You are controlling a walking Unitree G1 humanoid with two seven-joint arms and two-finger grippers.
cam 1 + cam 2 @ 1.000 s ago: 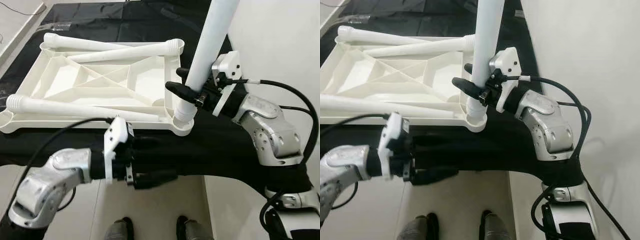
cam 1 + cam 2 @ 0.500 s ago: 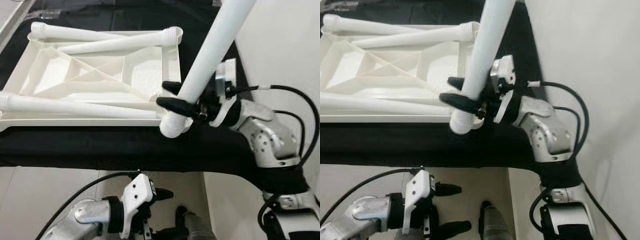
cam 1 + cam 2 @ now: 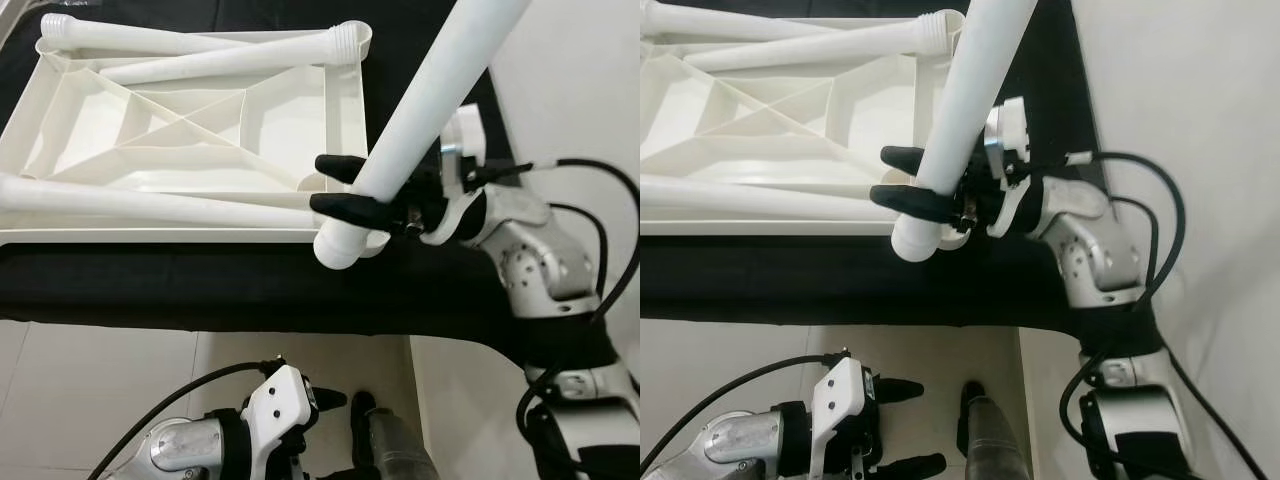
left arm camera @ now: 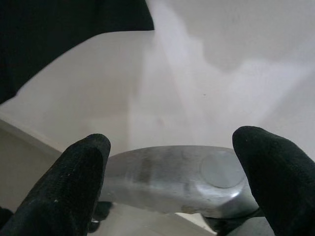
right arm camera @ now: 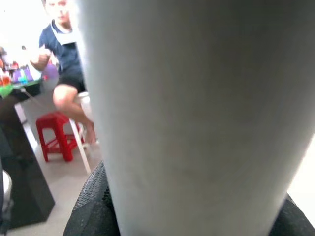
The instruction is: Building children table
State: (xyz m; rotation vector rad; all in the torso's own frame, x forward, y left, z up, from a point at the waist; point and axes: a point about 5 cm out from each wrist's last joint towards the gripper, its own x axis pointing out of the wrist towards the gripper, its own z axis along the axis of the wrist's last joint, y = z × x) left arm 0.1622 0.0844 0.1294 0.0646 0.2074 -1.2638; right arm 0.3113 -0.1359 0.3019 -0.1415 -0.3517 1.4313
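Nearby, right hand pinching tilted table leg (over tabletop corner); left hand spread.

1. A black-covered table carries the parts; its near edge runs across the head views, with pale floor tiles below it.
2. A white plastic tabletop lies upside down on the black cover, its ribbed underside facing up.
3. Three white legs lie across the upturned tabletop: two near its far edge, crossing each other at an angle, and one along its near edge.
4. The tabletop's near right corner sits close to the table's near edge.
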